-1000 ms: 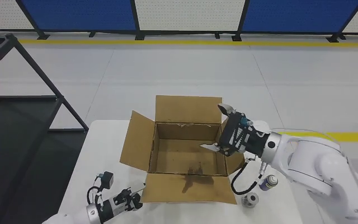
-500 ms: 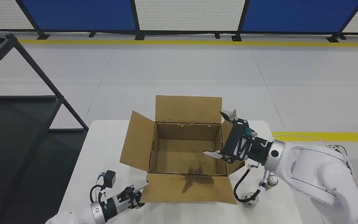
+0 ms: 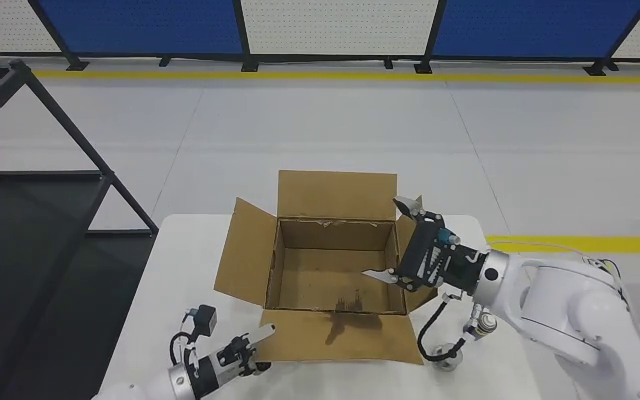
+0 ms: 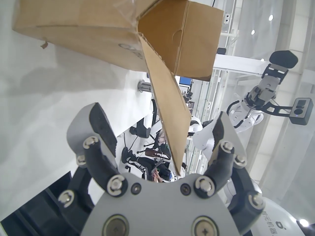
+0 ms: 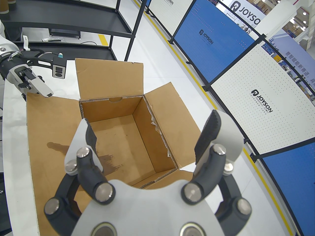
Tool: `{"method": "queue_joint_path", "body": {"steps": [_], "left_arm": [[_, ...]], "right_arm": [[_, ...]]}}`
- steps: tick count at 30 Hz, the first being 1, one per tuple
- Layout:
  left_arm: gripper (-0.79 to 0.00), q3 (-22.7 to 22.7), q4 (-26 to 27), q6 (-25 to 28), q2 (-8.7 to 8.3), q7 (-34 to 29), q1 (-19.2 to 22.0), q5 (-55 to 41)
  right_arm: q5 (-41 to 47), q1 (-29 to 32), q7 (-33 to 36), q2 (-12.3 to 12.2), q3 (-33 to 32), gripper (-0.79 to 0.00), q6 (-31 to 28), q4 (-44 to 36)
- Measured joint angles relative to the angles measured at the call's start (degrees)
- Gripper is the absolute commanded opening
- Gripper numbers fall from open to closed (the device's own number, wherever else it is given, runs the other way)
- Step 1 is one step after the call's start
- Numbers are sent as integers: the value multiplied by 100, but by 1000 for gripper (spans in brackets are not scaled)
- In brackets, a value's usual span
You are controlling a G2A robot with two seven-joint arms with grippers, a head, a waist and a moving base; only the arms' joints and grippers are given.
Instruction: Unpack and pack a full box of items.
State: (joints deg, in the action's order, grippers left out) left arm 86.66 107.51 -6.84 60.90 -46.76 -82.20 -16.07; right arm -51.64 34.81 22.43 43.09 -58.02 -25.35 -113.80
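A white tabletop [image 3: 170,290] is occupied at its middle by a brown cardboard box [image 3: 335,285], set upright with its four flaps folded outward. Over the box's right wall the right hand [image 3: 392,240] is held wide open, nothing gripped. At the box's near left corner the left hand [image 3: 254,350] is spread wide, the edge of the near flap [image 4: 167,114] lying between its fingers [image 4: 101,126] without being clamped. A small round metal object [image 3: 447,357] is set on the tabletop right of the box.
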Motion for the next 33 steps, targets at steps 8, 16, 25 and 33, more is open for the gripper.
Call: {"method": "queue_joint_path", "body": {"steps": [8,16,25,33], "left_arm": [[-785,53,140,173,-15,30,-158,-83],[-785,82,258,319,-28,-21,-276,-228],[-785,-33,448,484,-27,-54,-324,-382],[-785,-89,445,507,-30,-138,-311,-602]], "right_arm": [[0,0,0,0,0,0,0,0],[0,0,0,0,0,0,0,0],[0,0,0,0,0,0,0,0],[0,0,0,0,0,0,0,0]]}}
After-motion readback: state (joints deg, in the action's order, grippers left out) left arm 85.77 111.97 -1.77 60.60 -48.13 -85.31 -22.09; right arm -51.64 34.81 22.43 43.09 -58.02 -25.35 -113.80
